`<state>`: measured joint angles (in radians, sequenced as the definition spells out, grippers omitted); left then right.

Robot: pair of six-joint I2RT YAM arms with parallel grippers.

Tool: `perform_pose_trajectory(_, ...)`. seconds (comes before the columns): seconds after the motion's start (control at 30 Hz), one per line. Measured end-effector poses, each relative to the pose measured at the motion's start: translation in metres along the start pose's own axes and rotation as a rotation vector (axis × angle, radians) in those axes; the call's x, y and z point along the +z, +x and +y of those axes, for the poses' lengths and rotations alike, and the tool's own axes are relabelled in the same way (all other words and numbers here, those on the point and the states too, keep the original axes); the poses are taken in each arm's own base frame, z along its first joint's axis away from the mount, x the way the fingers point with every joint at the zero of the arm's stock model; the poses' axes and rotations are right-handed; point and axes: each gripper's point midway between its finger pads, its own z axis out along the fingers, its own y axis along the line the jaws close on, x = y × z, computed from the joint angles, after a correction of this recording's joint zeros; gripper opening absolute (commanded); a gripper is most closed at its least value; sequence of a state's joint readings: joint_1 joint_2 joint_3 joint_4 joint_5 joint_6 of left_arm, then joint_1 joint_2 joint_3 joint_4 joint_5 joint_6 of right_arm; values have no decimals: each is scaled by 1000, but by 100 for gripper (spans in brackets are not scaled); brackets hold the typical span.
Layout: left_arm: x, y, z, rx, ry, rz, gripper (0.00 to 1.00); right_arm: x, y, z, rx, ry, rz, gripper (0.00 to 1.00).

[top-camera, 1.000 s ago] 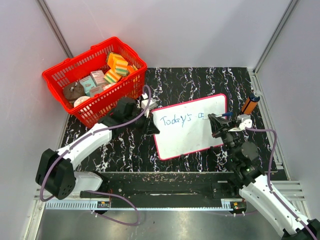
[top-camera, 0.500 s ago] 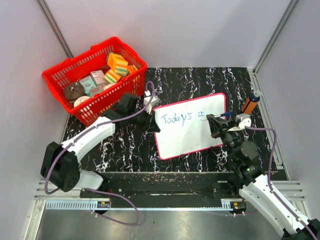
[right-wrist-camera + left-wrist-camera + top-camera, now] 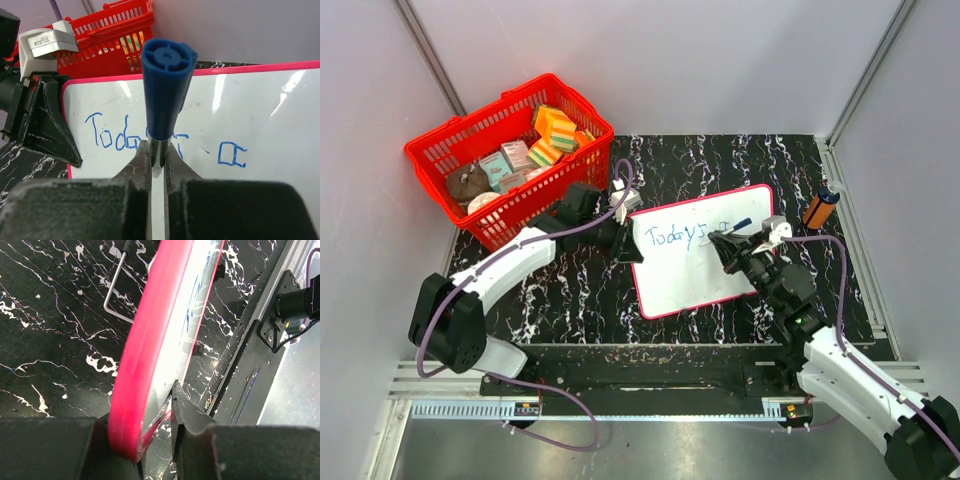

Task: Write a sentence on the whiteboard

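Note:
The whiteboard (image 3: 692,283), white with a red-pink rim, stands propped up at a tilt on the black marbled table, slightly skewed. Blue words starting "Today's" (image 3: 671,237) run along its upper part, with a small box-like mark further right (image 3: 231,154). My left gripper (image 3: 625,238) is shut on the board's left edge; the left wrist view shows the red rim (image 3: 150,345) between its fingers (image 3: 197,435). My right gripper (image 3: 725,243) is over the board's middle, shut on a blue marker (image 3: 166,85). The marker hides part of the words (image 3: 107,137) in the right wrist view.
A red basket (image 3: 535,195) with sponges and small boxes stands at the back left, close behind my left arm. An orange cylinder with a blue cap (image 3: 820,208) lies right of the board. A metal wire bracket (image 3: 116,285) shows under the board. Grey walls enclose the table.
My right gripper has moved left with the marker, from the board's right edge to over its middle. My left gripper and the board's left edge have shifted slightly right.

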<state>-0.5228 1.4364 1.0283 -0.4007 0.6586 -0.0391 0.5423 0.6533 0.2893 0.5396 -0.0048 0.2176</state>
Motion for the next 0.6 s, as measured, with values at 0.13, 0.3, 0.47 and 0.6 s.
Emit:
perform_pose_trajectory(0.13,2,0,1,-10,1,2,0,3,4,8,-8,-35,8,0)
perform_pose_trajectory(0.3,4,-1,1,-14,9,1,0,2,2,37,-52,-123,0,0)
perform_pose_trajectory(0.47,6,-2,2,-16,15,-1,0,-2,5,61,-110,-176,-3,0)
perform_pose_trajectory(0.6,7,-2,3,-18,22,-1,0,-4,8,69,-181,-170,-6,0)
